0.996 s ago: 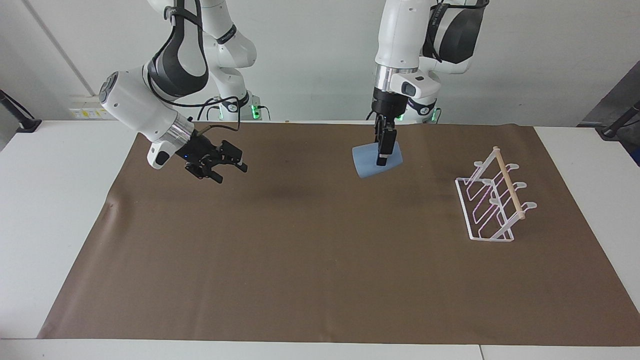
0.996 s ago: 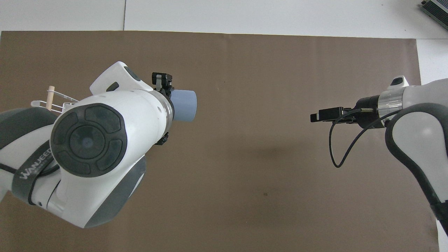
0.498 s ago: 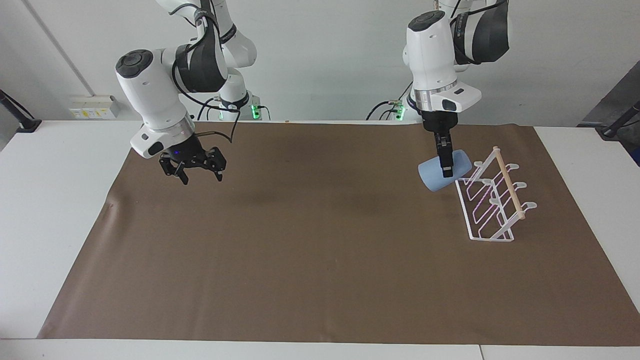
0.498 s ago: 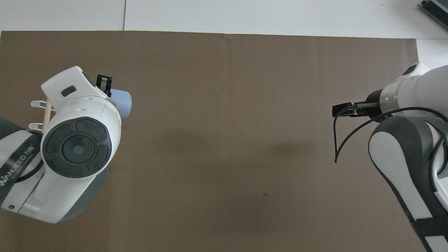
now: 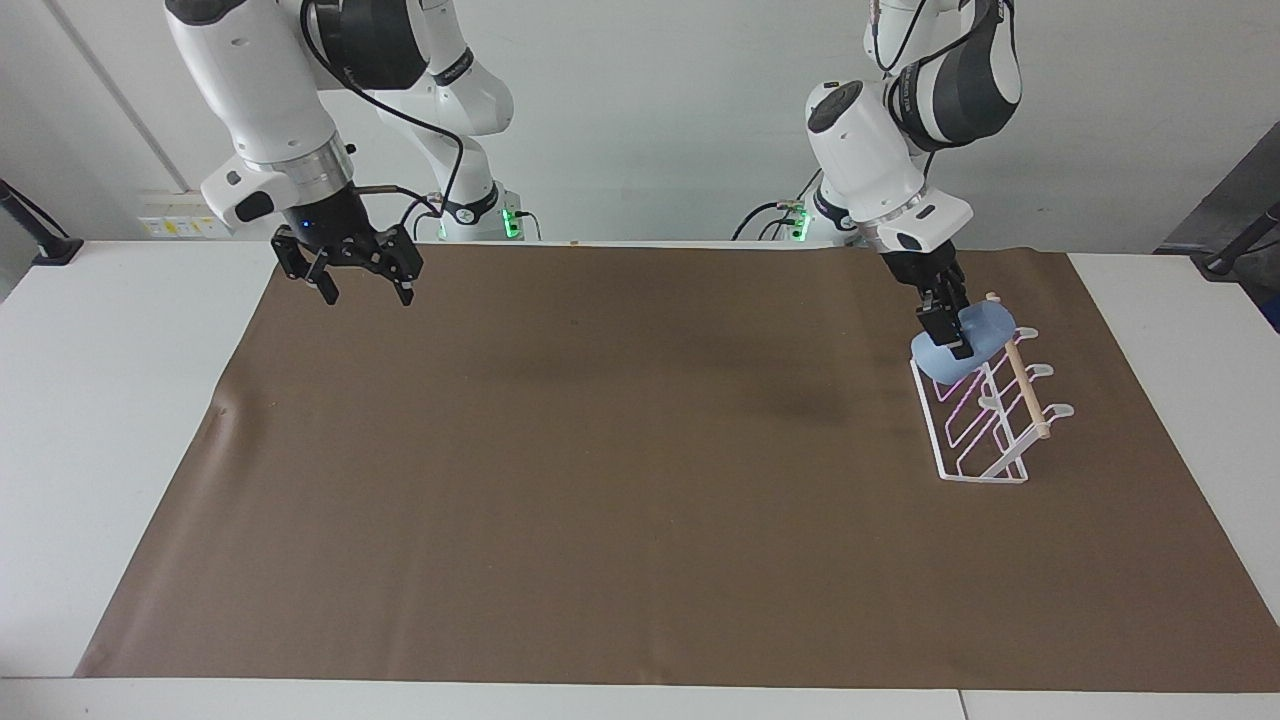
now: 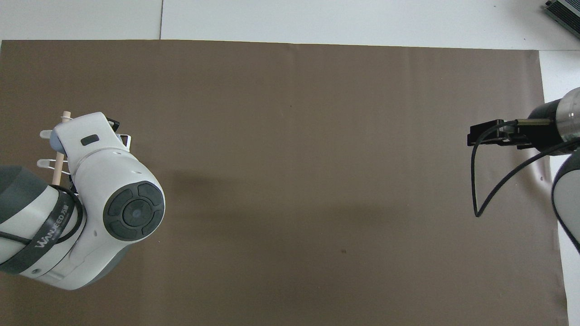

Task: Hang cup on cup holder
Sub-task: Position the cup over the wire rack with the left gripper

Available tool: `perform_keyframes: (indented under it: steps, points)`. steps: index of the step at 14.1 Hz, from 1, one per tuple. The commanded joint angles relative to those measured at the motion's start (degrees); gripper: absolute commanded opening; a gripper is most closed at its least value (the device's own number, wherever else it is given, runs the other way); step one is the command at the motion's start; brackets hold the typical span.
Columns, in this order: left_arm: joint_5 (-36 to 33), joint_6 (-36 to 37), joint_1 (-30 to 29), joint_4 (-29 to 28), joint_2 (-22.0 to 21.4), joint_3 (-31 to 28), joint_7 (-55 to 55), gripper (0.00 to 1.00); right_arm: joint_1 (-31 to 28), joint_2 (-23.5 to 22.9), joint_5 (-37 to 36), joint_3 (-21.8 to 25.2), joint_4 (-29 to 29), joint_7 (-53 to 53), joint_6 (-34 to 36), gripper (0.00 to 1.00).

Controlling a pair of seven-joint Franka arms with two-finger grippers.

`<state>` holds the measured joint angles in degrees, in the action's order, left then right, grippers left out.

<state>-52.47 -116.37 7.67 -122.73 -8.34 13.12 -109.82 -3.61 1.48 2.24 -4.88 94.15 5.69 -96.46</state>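
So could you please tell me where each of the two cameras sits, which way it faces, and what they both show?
Facing view: high across the table, looking at the robots; both arms are cut off at the top, the left tool holding the cup at the rack, the right tool waiting over the mat's edge.
Overhead view: high above the robots' end, looking steeply down; the left arm's wrist covers most of the rack, the right tool enters at the side.
Shared: mat, rack, both tools, half a turn apart.

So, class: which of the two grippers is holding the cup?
The left gripper: its fingers are shut on the cup over the holder. The right gripper is open, holding nothing, over the mat's edge.
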Motion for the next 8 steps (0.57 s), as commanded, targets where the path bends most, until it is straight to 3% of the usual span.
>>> perform_keyframes:
  steps: [1,8]
  points:
    - [-4.0,-0.2,-3.3,-1.6,-0.8,0.4,0.3,0.00,-1.1,-0.1,-0.4,-0.1,0.2,1.3,1.1,1.00]
    - [-9.4,-1.5,-3.2,-3.6,2.6,0.5,-3.4,0.00,-1.2,0.8,-1.6,0.0,0.1,0.1,3.3,1.00]
